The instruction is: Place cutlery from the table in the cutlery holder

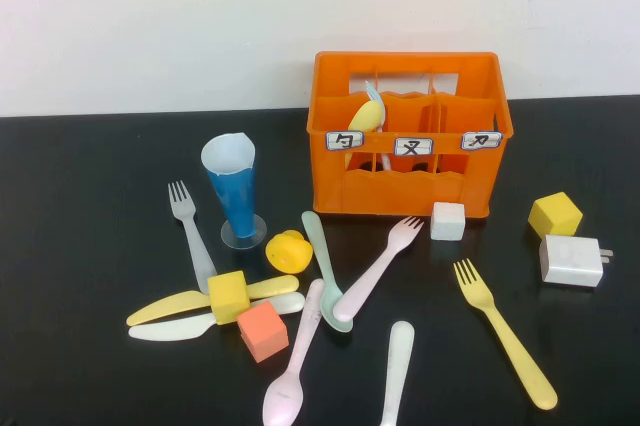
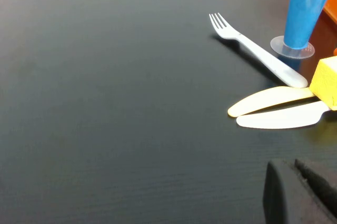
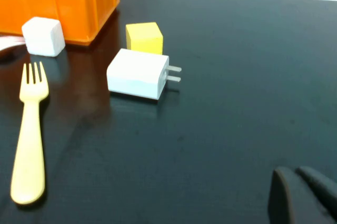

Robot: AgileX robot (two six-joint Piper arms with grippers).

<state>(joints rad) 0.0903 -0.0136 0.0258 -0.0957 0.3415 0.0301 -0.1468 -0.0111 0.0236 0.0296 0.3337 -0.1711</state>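
1. Toward the back of the black worktop (image 1: 90,236) stands the orange cutlery holder (image 1: 408,136), three white labels along its front, with a yellow spoon (image 1: 366,112) and a pale piece leaning inside the left compartment.
2. Left of it, the blue cone cup (image 1: 232,189) stands upright on its clear base; a pale grey fork (image 1: 193,236) lies just beside it, tines pointing away from the robot.
3. Up front on the left, a yellow knife (image 1: 190,302) and a white knife (image 1: 190,324) lie side by side, a yellow cube (image 1: 228,295) sitting on them and an orange cube (image 1: 263,331) next to that.
4. Centre stage: a mint spoon (image 1: 326,271) and a pink fork (image 1: 380,264) cross, a pink spoon (image 1: 292,374) and a white handle (image 1: 398,371) lie nearer the robot, and a small yellow duck-like toy (image 1: 288,250) sits near the mint spoon's handle.
5. Over on the right, a yellow fork (image 1: 503,331), a white cube (image 1: 448,220) touching the holder, another yellow cube (image 1: 555,214) and a white charger plug (image 1: 572,260).
6. Left gripper (image 2: 297,195): only a dark edge shows in its wrist view, low over bare worktop well apart from the knives — its jaws are shut, holding nothing.
7. Right gripper (image 3: 303,195): same story, a dark corner near the plug and yellow fork; jaws shut, holding nothing.
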